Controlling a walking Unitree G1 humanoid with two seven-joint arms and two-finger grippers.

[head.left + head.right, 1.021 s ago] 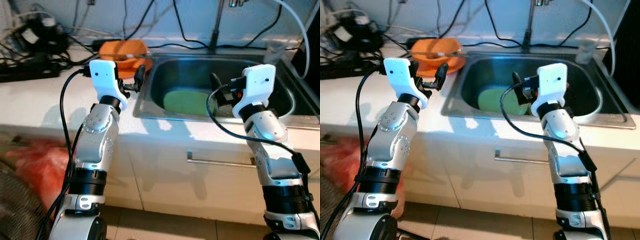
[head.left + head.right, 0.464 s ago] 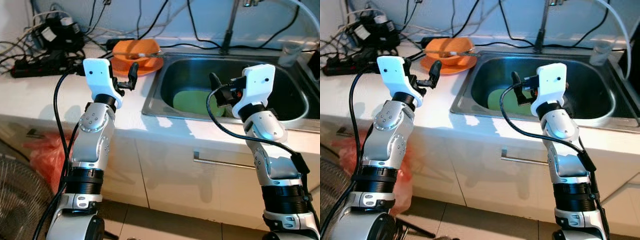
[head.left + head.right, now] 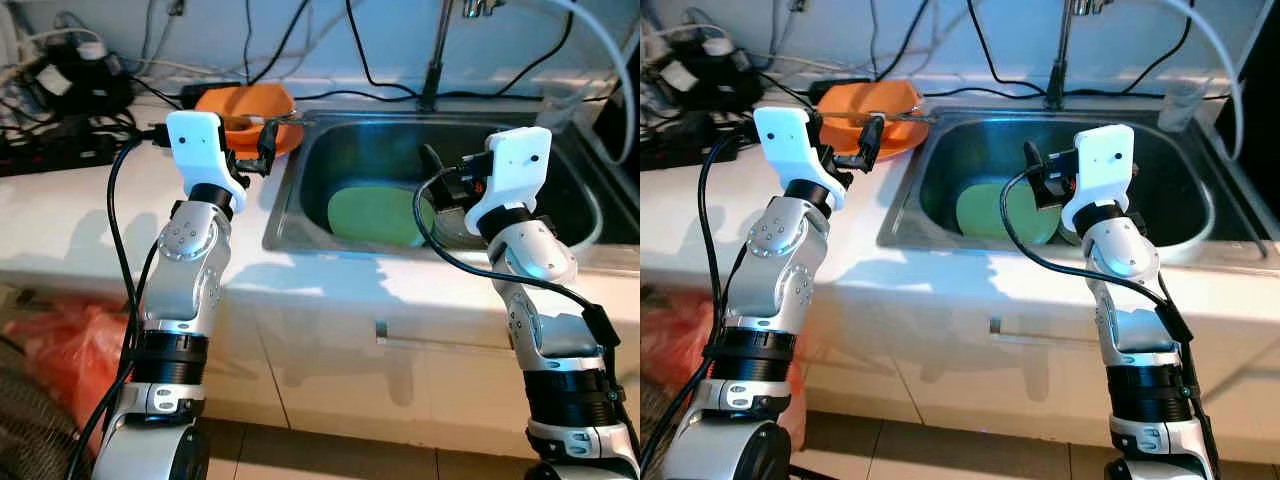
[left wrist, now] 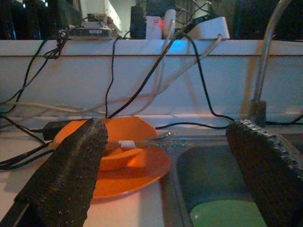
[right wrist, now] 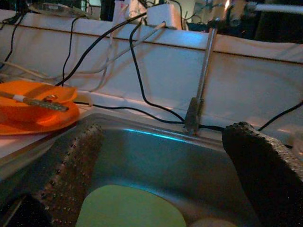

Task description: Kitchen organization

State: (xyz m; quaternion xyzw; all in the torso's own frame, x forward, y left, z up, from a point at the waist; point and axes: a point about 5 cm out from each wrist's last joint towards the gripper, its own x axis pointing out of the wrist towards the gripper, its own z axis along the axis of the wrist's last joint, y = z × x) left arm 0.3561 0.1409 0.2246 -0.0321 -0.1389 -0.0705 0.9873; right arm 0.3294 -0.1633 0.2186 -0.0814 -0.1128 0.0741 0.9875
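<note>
Left: tangle of cables point(image 3: 60, 90) on white tabletop point(image 3: 70, 200). Left gripper point(image 3: 266, 152) raised above tabletop, fingers spread wide, empty, pointing at orange plate point(image 3: 245, 103). Orange plate just beyond fingertips, at sink's left edge, holding orange bowl point(image 4: 116, 153) with utensil point(image 4: 142, 140) across it. Sink point(image 3: 330, 140) centre-right; green plate point(image 3: 378, 215) on its bottom. Right gripper point(image 3: 430, 172) over sink, fingers wide, empty, green plate just below. Tap point(image 3: 436, 50) behind.

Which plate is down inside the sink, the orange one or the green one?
The green plate. It lies flat on the bottom of the sink, while the orange plate sits up on the counter beside it.
</note>
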